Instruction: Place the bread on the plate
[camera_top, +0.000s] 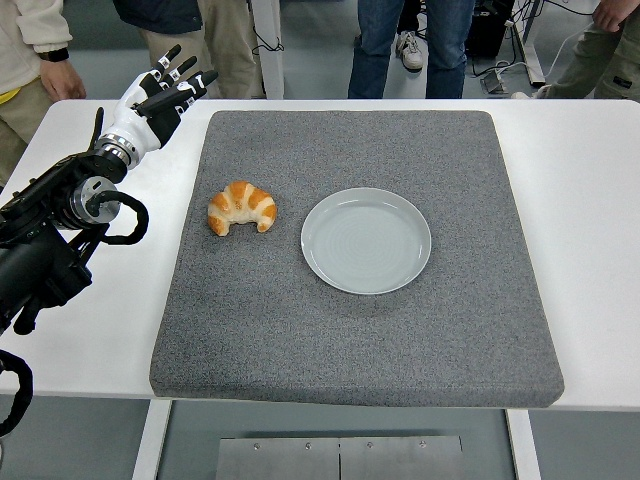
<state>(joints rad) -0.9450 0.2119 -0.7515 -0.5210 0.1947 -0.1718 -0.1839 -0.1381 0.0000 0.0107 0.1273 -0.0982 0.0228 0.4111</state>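
Croissant (242, 207) open all round, plate (366, 240) beside it, mat (350, 330) otherwise bare

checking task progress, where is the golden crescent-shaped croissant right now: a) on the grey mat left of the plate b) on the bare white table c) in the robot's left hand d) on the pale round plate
a: the golden crescent-shaped croissant lies on the grey mat, left of the empty pale round plate, with the open left hand up at the mat's far left corner, holding nothing.

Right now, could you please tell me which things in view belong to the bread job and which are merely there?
Job:
- golden-brown croissant, on the mat
- round pale grey plate, empty
- left hand, white and black, fingers spread, empty

Merely there:
- grey speckled mat
- white table
- people standing behind the table
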